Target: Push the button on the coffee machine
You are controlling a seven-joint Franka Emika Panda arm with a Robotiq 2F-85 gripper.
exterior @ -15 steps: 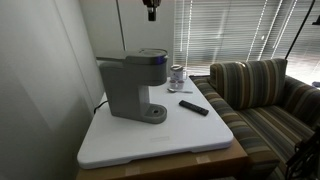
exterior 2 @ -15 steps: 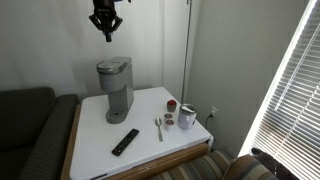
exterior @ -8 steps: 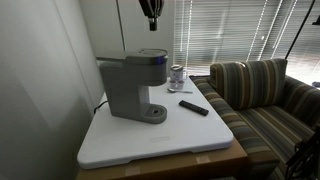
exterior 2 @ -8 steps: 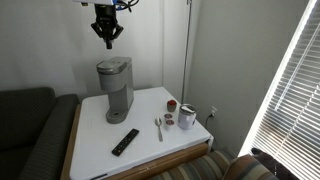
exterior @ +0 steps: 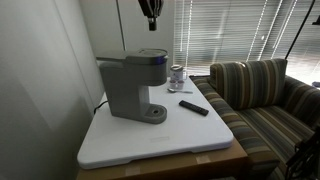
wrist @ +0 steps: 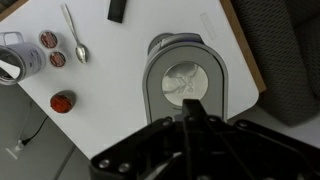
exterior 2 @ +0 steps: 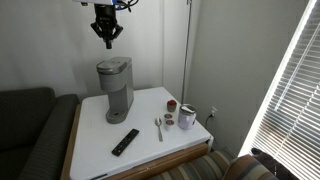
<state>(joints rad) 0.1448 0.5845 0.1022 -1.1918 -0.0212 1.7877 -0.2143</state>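
Grey coffee machine (exterior 2: 115,88) is seen straight below the gripper (exterior 2: 108,41), which is closed tight with nothing held.

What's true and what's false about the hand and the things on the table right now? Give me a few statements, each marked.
1. The hand hangs above the grey boxy coffee machine without touching it. True.
2. The flat black remote control lies on the machine's silvery top. False: it lies on the white tabletop, in front of the machine.
3. The thin metal spoon lies on the tabletop, apart from the machine. True.
4. The hand is holding the small metal cup. False: the cup stands on the tabletop near its far corner, and the hand holds nothing.
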